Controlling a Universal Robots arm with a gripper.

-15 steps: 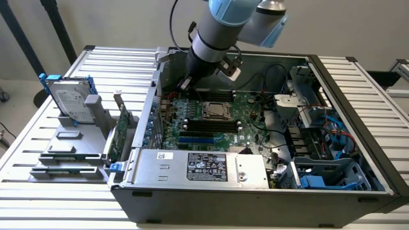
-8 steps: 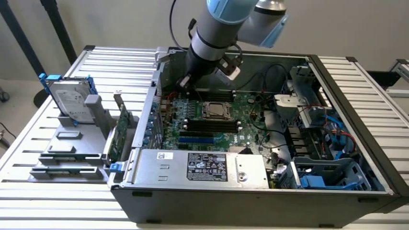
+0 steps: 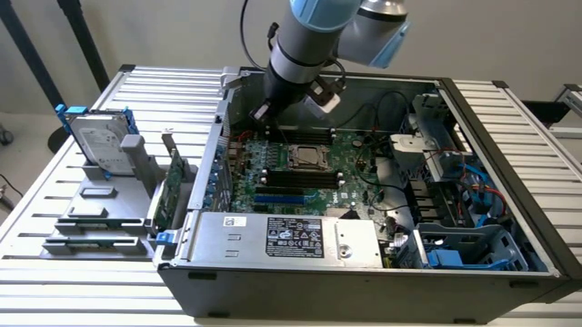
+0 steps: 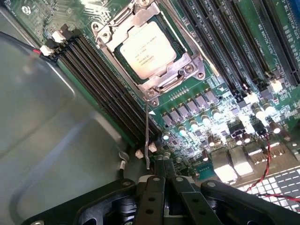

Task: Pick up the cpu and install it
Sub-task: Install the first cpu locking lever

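The cpu (image 4: 147,49), a small square chip with a dull silver top, lies in the black metal-framed socket (image 4: 185,69) on the green motherboard (image 4: 220,101). In the exterior view the cpu (image 3: 307,157) sits mid-board inside the open computer case. My gripper (image 4: 164,165) hovers above the board's edge, a short way from the socket, its two black fingers (image 4: 158,187) pressed together with nothing visible between them. The socket's thin metal lever (image 4: 147,131) runs from the frame and ends just beside the fingertips. In the exterior view the gripper (image 3: 262,112) hangs over the case's far side.
Black memory slots (image 4: 101,79) flank the socket, and a grey case wall (image 4: 51,122) rises beside them. A power supply (image 3: 286,238) fills the case's near side. A silver hard drive in blue brackets (image 3: 98,143) stands on the slatted table (image 3: 54,204) at the exterior view's left.
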